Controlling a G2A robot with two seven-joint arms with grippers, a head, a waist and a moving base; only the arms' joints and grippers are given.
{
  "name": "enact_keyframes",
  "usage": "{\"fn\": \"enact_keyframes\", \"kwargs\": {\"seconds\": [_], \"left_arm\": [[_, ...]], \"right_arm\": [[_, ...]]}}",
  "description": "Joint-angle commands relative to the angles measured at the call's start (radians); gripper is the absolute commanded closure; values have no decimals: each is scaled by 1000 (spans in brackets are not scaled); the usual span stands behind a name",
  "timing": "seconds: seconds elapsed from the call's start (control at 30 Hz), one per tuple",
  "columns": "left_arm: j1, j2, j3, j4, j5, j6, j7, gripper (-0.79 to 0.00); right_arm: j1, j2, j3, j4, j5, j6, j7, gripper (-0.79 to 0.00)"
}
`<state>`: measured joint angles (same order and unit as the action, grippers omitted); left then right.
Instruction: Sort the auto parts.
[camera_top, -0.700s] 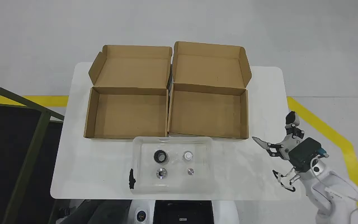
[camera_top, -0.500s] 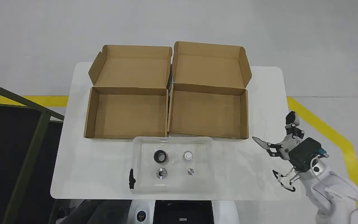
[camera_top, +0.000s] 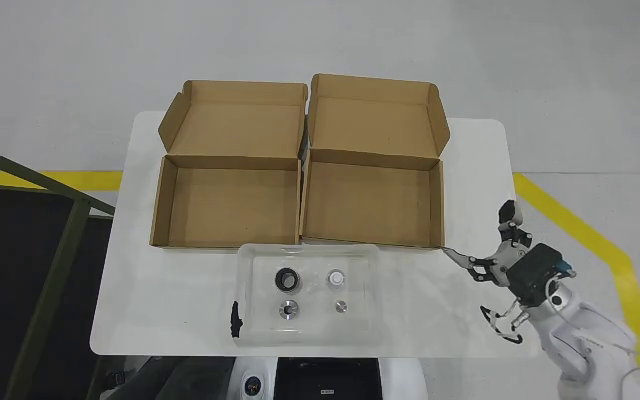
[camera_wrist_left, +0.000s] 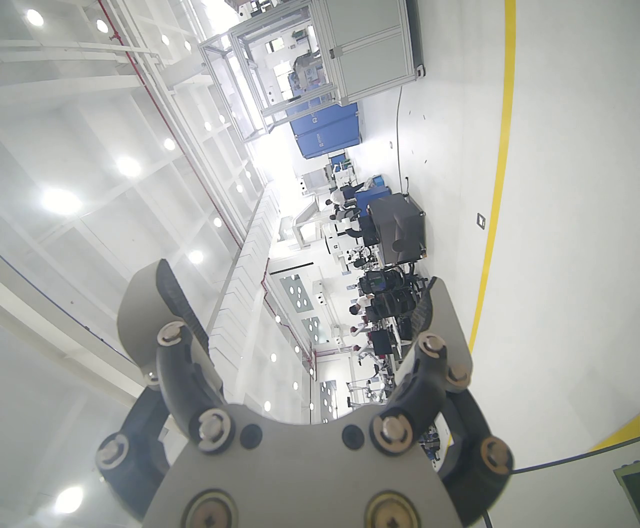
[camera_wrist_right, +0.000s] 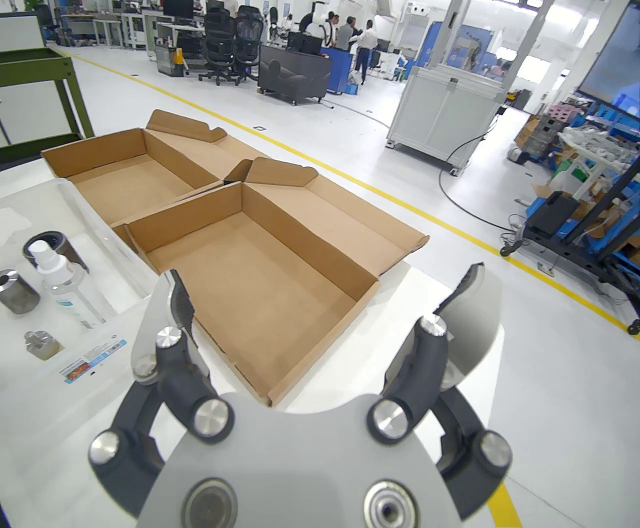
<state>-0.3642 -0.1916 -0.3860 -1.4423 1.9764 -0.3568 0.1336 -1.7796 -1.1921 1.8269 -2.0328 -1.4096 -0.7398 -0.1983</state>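
right hand (camera_top: 466, 281) wide open, holding nothing, near the desk's (camera_top: 470, 150) right edge. left hand (camera_wrist_left: 297, 275) open too, empty. i see four parts (camera_top: 289, 308) in tray (camera_top: 252, 300), in front of two boxes (camera_top: 230, 205).

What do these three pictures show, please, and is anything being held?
This is a two-armed robot at a white table. One picture looks down from above its arms; the other two come from cameras on its wrists. On the table stand two open, empty brown cardboard boxes and a clear plastic tray holding a black hollow cylinder, a white-capped bottle and two grey metal parts. The right gripper hangs open above the table beside the tray; the left gripper, also open, points into the room. Neither holds anything.
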Motion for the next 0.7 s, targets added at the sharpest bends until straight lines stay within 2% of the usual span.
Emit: {"fn": "enact_keyframes", "kwargs": {"seconds": [0.0, 0.27, 0.67], "left_arm": [[0, 0, 0, 0, 0, 0, 0, -785], [0, 0, 0, 0, 0, 0, 0, -785], [0, 0, 0, 0, 0, 0, 0, -785]], "right_arm": [[13, 3, -23, -12, -14, -32, 46, -785], [89, 13, -191, -67, -74, -145, 204, -785], [238, 11, -465, -57, -67, -196, 409, -785]]}}
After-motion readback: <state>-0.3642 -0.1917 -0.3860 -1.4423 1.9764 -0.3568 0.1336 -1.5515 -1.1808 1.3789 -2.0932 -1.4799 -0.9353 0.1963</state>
